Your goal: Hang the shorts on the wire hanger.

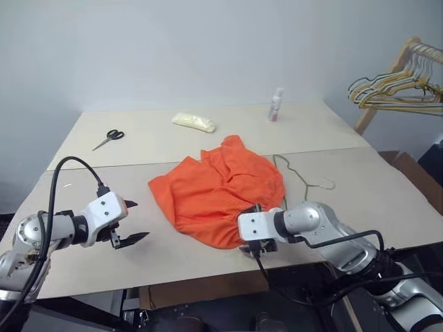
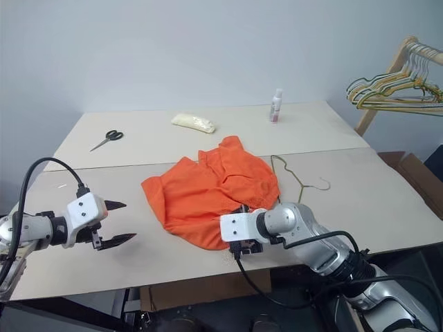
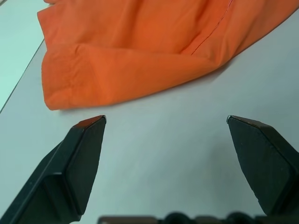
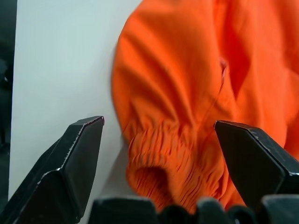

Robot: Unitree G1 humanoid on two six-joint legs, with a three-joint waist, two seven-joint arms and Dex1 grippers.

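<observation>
The orange shorts (image 1: 221,188) lie crumpled in the middle of the table (image 1: 83,270). The thin wire hanger (image 1: 304,182) lies flat against their right side, part of it tucked under the cloth. My right gripper (image 4: 159,122) is open at the near edge of the shorts, its fingers on either side of the gathered waistband (image 4: 170,154) without pinching it. My left gripper (image 1: 140,220) hovers open over bare table a little to the left of the shorts, nothing between its fingers (image 3: 86,140).
Scissors (image 1: 109,137) lie at the back left. A pale packet (image 1: 193,122) and a small white bottle (image 1: 276,104) are at the back. A wooden rack of bunched hangers (image 1: 401,86) stands off the table's right side, above a cardboard box (image 1: 415,173).
</observation>
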